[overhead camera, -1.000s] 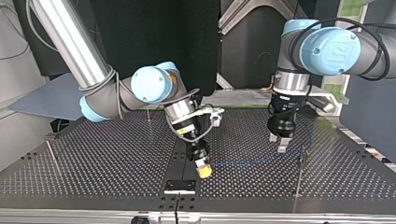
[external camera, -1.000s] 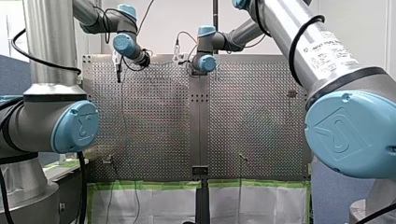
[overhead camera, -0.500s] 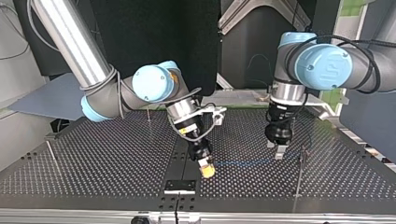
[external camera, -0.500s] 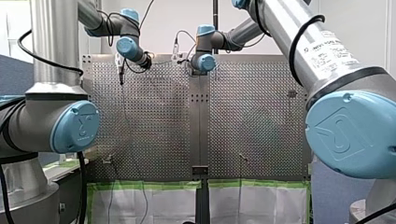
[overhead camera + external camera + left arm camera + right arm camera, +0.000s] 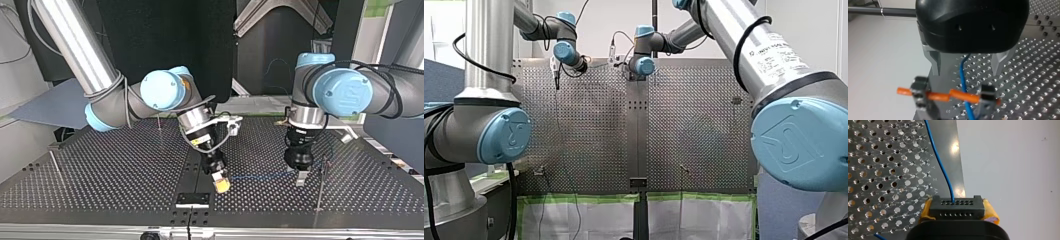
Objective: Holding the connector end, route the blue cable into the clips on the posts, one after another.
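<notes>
In the right wrist view my right gripper (image 5: 958, 216) is shut on the black connector (image 5: 956, 206), its yellow pads (image 5: 991, 213) on either side. The blue cable (image 5: 940, 162) leaves the connector and runs over the perforated table. The top view shows that gripper (image 5: 220, 184) near the table's middle, with the cable (image 5: 260, 175) leading toward my left gripper (image 5: 297, 176). In the left wrist view my left gripper (image 5: 967, 66) stands open, metal fingers (image 5: 935, 62) apart, and the cable (image 5: 962, 75) passes between them down to a clip with an orange bar (image 5: 958, 95).
A thin post (image 5: 320, 187) rises just beside my left gripper at the top view's right. Other posts stand at that view's left (image 5: 54, 162) and behind my right arm (image 5: 159, 122). A black bracket (image 5: 192, 199) sits at the near edge, just ahead of my right gripper.
My left arm has swung toward the top view's front and lower, bringing its gripper down over the cable near the post. My right gripper with the connector has barely moved.
</notes>
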